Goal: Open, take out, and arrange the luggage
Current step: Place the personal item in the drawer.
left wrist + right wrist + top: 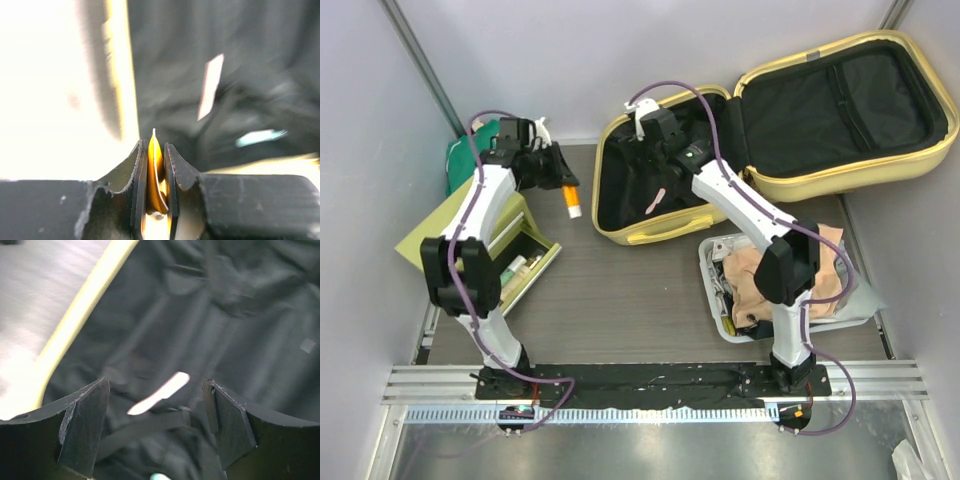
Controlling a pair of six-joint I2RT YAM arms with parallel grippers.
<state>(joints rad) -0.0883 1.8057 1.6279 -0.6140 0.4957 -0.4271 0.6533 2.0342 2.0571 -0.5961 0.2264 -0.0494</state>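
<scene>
The luggage [620, 215] lies open on the table, its lid [840, 110] flung back to the right, black lining showing. My left gripper [563, 183] is left of the case, shut on an orange tube with a white cap [571, 200]; in the left wrist view the jaws [155, 146] pinch the orange tube [154, 170]. My right gripper [665, 150] hangs inside the case base, open and empty. In the right wrist view the jaws [156, 390] stand wide apart over the lining, above a small pale pink strip [160, 392]. The case's yellow rim [85, 305] runs at the left.
A yellow-green box [450, 225] with an open drawer [525, 262] stands at the left, a green item [460, 160] behind it. A white basket [712, 275] of clothes sits at the front right of the case. A teal bit [260, 136] lies in the lining.
</scene>
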